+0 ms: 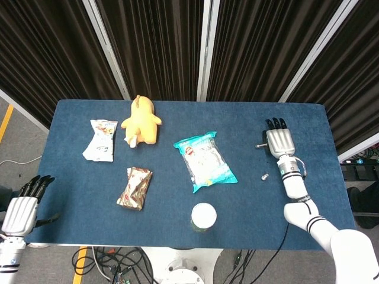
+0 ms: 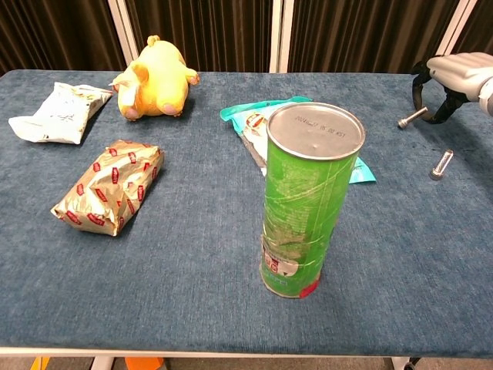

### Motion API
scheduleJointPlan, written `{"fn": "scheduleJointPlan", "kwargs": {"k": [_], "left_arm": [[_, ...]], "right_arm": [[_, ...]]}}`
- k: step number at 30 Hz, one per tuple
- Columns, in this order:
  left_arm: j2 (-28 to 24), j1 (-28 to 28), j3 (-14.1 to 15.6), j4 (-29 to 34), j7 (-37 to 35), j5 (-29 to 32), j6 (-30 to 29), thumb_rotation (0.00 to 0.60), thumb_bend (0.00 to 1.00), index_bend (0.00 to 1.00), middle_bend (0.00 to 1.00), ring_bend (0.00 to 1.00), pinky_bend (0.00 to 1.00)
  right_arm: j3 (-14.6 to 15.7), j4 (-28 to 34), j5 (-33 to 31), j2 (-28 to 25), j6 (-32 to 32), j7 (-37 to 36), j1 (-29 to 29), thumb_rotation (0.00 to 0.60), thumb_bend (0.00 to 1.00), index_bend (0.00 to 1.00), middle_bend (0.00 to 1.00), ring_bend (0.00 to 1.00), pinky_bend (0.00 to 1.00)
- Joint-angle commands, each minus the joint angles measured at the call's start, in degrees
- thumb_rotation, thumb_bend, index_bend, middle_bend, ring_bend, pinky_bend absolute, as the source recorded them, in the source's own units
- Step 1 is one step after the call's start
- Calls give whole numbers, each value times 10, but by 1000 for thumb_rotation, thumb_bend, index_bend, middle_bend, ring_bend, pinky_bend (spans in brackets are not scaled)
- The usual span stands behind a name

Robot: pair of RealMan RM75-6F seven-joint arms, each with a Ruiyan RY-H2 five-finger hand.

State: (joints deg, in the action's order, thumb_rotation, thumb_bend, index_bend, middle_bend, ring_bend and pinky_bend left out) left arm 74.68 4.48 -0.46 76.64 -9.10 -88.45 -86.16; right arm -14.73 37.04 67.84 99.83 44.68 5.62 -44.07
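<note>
A yellow plush toy (image 1: 141, 121), green chip canister (image 2: 304, 202), teal-and-white snack bag (image 1: 205, 161) and gold-and-red wrapped packet (image 2: 110, 186) on a dark blue tablecloth (image 2: 185, 262).

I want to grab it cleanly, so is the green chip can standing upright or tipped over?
Upright: the green chip can stands on its base on the table, sealed end up.

Looks like a robot lab test cell. My table (image 1: 89, 236) has a blue felt cover, ringed by black curtains (image 1: 160, 47) on white poles (image 1: 205, 47). Loose cables (image 1: 112, 266) lie on the grey floor under it, yellow floor tape (image 1: 6, 121) at the left. Random props are spread out: plush toy (image 1: 141, 121), snack bags, chip can (image 2: 306, 196).
</note>
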Motion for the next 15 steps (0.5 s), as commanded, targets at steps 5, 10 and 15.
{"fn": "scheduleJointPlan", "kwargs": {"k": [5,10,15], "left_arm": [[1,0,0,-2,-2,0,1,600,9,143,123,51,167],[3,1,0,-4,-4,0,2,600,9,143,123,51,168],[2,2,0,-5,-5,1,3,600,9,143,123,51,168]], "right_arm": [[-1,36,-3,-20,8,16,6,600,292,645,116,0,0],[-2,63,-12,-35,8,33,9,600,293,647,116,0,0],[-7,89,-38,-52,-13,60,10,600,296,654,117,0,0]]}}
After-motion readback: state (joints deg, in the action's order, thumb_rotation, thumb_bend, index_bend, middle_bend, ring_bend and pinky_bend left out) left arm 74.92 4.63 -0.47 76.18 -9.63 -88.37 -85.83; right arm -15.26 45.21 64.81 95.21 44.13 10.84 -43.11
